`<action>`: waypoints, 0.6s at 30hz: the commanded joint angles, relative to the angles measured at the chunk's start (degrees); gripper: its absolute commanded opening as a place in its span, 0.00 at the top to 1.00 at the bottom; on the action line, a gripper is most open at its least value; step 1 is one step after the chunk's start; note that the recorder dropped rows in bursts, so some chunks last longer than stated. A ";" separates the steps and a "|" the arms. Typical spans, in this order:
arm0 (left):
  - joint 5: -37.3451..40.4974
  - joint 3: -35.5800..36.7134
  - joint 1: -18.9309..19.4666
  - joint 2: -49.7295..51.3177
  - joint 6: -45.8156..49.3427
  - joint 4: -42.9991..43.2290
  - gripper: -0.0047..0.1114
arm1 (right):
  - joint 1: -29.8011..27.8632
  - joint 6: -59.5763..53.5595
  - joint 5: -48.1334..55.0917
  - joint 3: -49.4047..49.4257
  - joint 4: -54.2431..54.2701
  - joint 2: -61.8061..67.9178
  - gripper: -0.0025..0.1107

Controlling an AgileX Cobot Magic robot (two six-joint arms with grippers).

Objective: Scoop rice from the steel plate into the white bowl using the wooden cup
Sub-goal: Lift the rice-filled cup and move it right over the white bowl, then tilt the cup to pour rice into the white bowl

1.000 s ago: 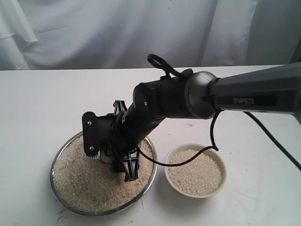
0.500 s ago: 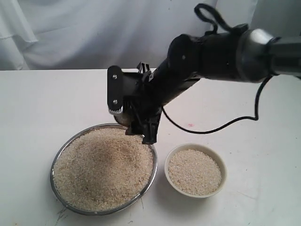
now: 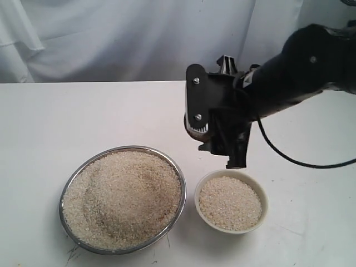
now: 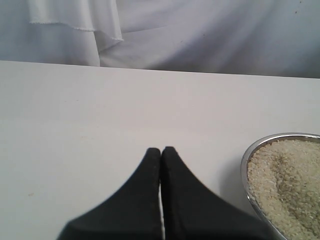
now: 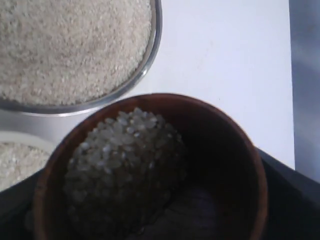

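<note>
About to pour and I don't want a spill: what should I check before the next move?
1. The wooden cup holds rice: ok.
2. The right gripper grips the cup: ok.
3. Cup over the white bowl: cannot tell; it hangs near the rim.
4. Room in the bowl: cannot tell; its rice lies close to the rim.
5. The left gripper, shut, is off the steel plate: ok.
</note>
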 commanded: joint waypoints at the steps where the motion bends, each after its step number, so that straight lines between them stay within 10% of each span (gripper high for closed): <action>1: -0.40 0.28 0.11 -0.24 -0.04 -0.09 0.96 | -0.62 -0.53 -4.28 6.08 -5.94 -3.39 0.98; 18: -0.40 0.28 0.11 -0.24 -0.04 -0.09 0.96 | -1.85 -0.53 -20.67 18.74 -19.85 -4.10 0.98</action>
